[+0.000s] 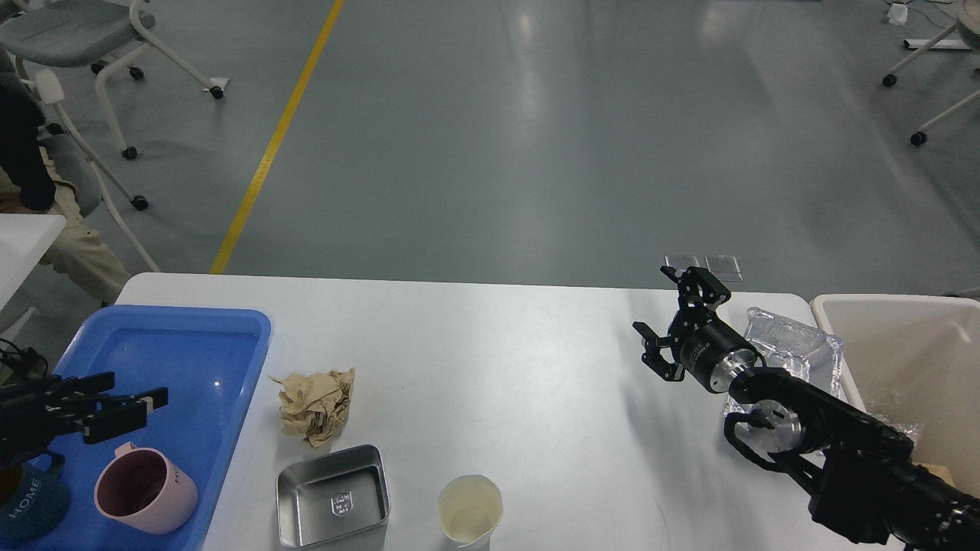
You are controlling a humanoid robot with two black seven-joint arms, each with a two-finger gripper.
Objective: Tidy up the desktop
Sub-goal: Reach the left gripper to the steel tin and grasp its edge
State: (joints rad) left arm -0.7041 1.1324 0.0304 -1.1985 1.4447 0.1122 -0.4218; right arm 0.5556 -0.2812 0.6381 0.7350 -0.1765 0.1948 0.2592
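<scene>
The white desktop (498, 344) carries a crumpled brown paper ball (315, 405), a square metal tin (333, 496) and a paper cup (469, 511) near its front edge. A crinkled clear plastic container (796, 346) lies at the right end. My right gripper (668, 312) hovers open and holds nothing, just left of that container. Over the blue tray (191, 337) my left gripper (142, 405) reaches in from the left edge, fingers wide apart with nothing between them, just above a pink mug (145, 490).
A teal mug marked HOME (31, 505) sits in the tray's near corner, partly behind my left arm. A cream-coloured bin (903, 344) stands off the table's right end. Rolling chairs (92, 46) and a seated person are on the floor at far left.
</scene>
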